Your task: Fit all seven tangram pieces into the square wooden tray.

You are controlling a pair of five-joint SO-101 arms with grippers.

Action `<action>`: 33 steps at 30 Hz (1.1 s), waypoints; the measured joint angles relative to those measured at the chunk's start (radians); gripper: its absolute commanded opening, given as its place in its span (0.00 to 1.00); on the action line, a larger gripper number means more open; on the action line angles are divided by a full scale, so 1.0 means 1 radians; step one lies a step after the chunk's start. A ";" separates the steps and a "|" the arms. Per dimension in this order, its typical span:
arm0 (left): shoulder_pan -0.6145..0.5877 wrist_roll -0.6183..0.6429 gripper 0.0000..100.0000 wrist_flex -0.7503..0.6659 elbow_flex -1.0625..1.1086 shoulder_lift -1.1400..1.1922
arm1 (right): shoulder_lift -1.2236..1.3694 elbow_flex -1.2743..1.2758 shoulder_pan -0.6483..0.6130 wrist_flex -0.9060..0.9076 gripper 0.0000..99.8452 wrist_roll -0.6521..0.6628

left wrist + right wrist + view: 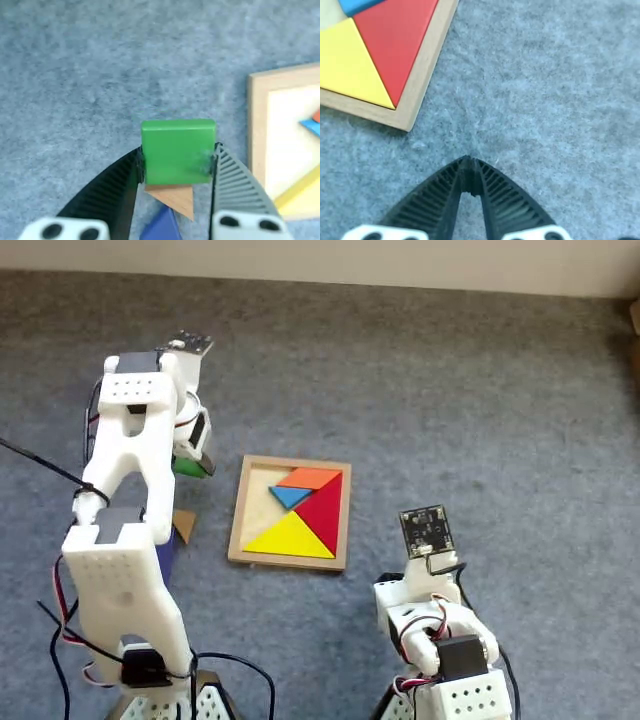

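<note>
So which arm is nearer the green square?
Left. The left arm clamps the green square in its jaws beside the tray; the right arm sits across the tray, jaws shut over carpet.

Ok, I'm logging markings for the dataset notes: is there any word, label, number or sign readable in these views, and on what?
None can be read. The wooden tray, the tangram pieces in it and the green piece in the left tool are plain. The small circuit board on an arm in the high view may carry tiny markings, but they are too small to read.
</note>
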 measured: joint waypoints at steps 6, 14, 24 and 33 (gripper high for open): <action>0.054 -0.009 0.15 0.048 0.000 0.000 | 0.000 0.000 0.000 0.000 0.01 0.000; 0.130 -0.009 0.15 0.068 0.000 0.000 | 0.000 0.000 0.000 0.000 0.01 0.000; 0.238 -0.009 0.15 0.075 0.002 0.000 | 0.000 0.000 0.000 0.000 0.01 0.000; 0.344 -0.064 0.15 0.071 0.132 0.000 | 0.000 0.000 0.000 0.000 0.01 0.000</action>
